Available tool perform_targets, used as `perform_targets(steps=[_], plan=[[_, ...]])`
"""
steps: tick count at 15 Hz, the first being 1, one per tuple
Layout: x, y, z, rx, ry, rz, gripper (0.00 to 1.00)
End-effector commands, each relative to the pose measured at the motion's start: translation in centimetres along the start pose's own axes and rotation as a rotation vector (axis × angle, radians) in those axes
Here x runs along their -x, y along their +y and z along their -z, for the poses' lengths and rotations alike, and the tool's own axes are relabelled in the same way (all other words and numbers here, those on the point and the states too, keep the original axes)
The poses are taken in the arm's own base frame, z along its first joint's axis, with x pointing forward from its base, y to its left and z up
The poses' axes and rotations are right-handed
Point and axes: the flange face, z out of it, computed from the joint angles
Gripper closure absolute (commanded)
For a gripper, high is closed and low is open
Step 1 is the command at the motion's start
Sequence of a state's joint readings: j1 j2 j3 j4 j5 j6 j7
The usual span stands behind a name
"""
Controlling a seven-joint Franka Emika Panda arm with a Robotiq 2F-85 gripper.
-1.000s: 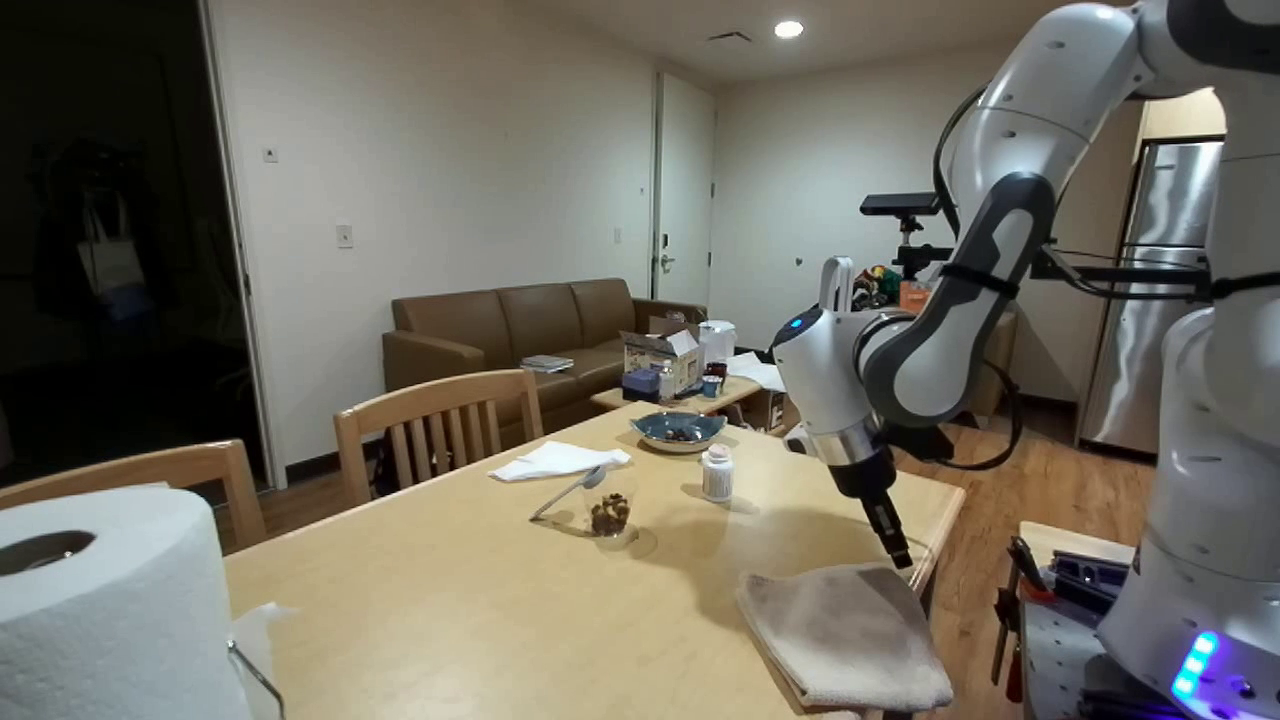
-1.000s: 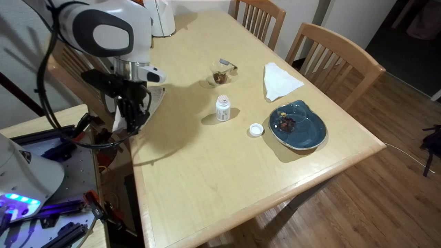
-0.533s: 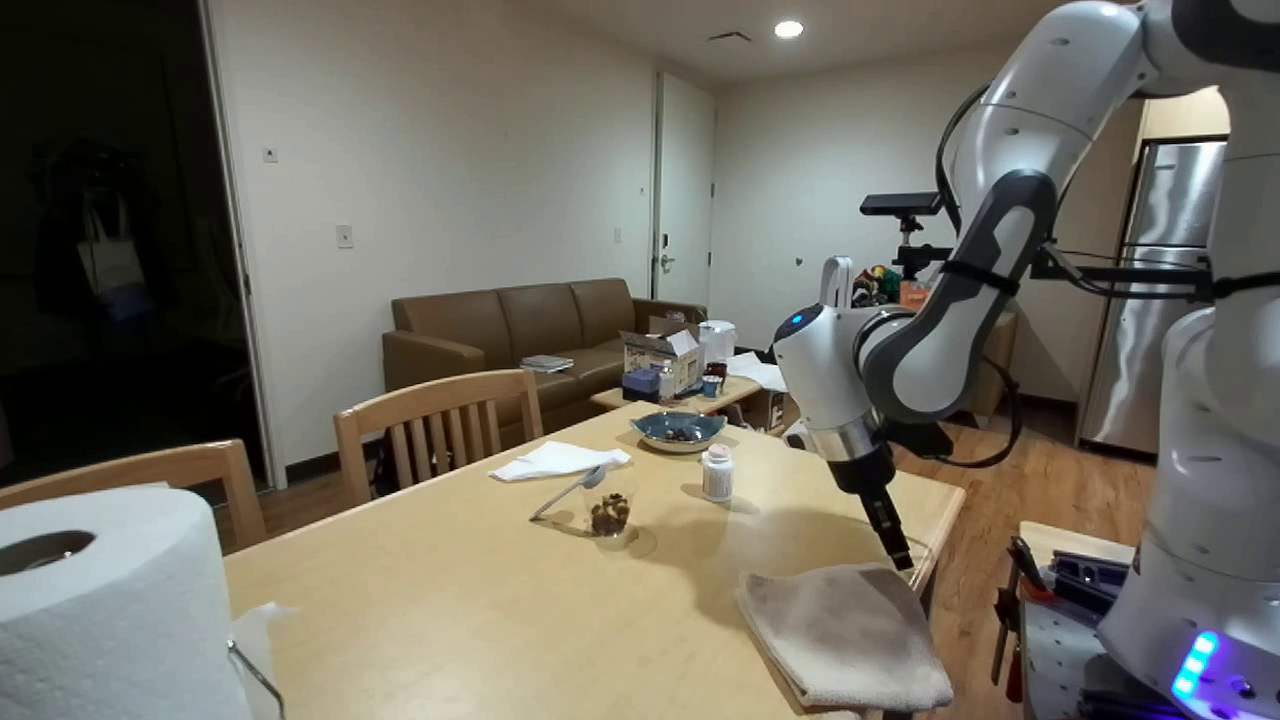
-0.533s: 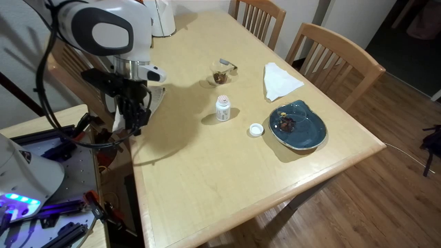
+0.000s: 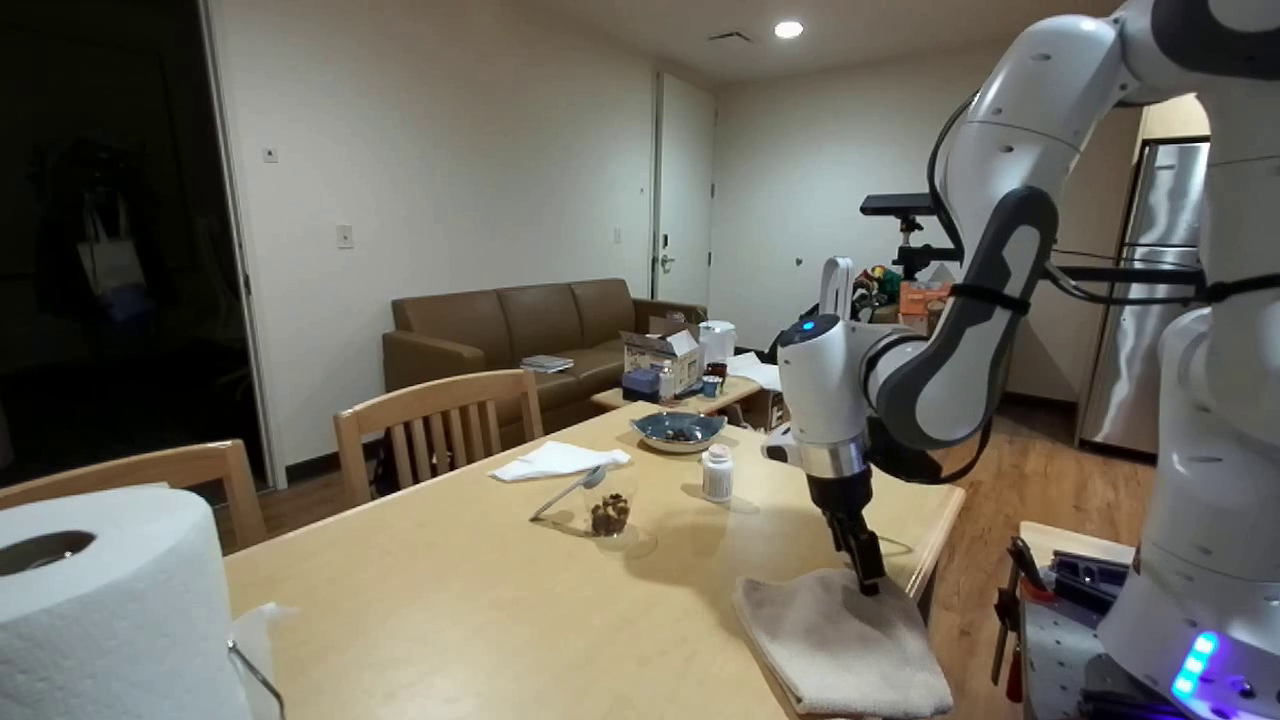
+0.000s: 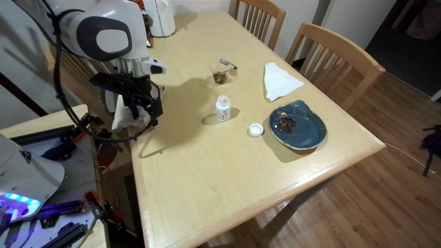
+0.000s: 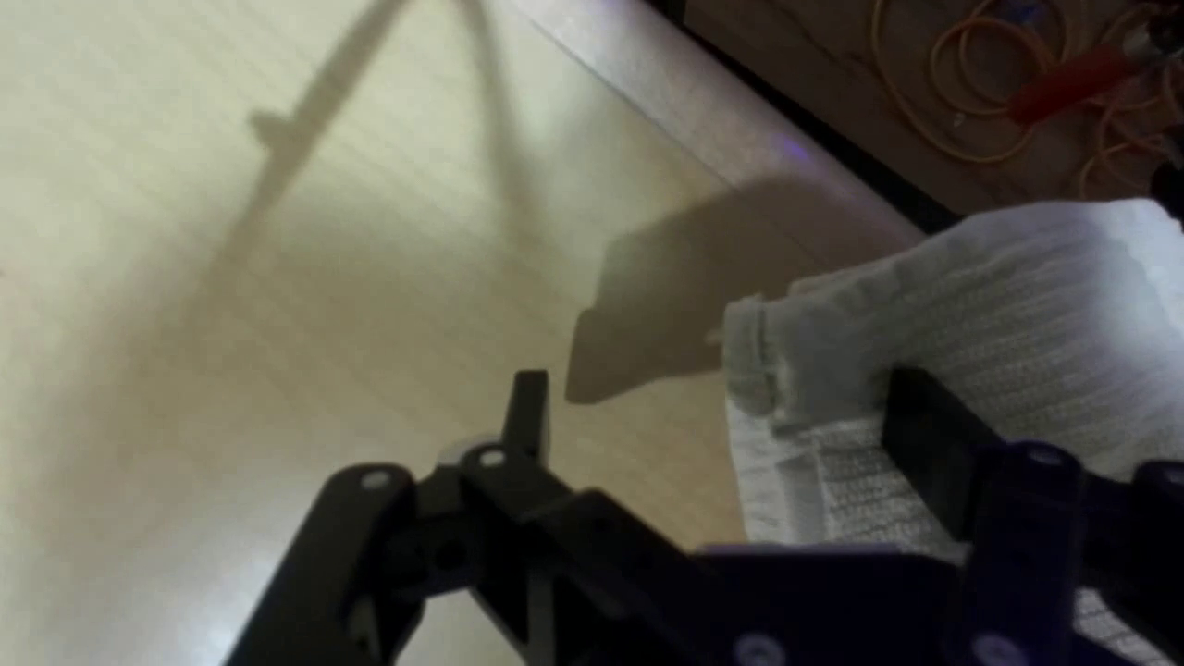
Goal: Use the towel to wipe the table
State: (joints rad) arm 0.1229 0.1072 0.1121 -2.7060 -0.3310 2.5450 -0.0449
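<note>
The towel (image 5: 840,645), pale beige and folded, lies at the table's edge on the robot's side; in an exterior view the arm partly covers the towel (image 6: 122,117). In the wrist view its folded corner (image 7: 1036,324) fills the right side. My gripper (image 7: 720,379) stands open there, one finger over the towel and the other over bare wood, the towel's corner reaching part way between them. Whether the finger touches the cloth I cannot tell. An exterior view has the gripper (image 5: 868,585) pointing down at the towel's far edge. The table (image 6: 193,179) is light wood.
A white bottle (image 6: 223,109), its cap (image 6: 256,130), a blue dish (image 6: 310,134) holding a clear cup, a cup of dark bits (image 6: 219,76) with a spoon, and a white napkin (image 6: 279,81) stand on the table. A paper towel roll (image 5: 110,610) stands at one end.
My gripper has opened. It has swung to a more upright pose and shifted away from the robot's base, over the towel's edge. The towel lies almost where it was.
</note>
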Motion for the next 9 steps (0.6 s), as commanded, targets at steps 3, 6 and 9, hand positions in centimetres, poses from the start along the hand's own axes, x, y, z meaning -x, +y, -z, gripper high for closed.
perform_targets(steps=[3,6,9], plan=[[-2.8,-3.9,-3.0,-0.003,0.025,0.242,0.25],[-3.1,-3.5,-3.2,-0.006,-0.007,0.262,0.40],[-3.4,-3.7,-3.7,-0.012,-0.033,0.287,0.60]])
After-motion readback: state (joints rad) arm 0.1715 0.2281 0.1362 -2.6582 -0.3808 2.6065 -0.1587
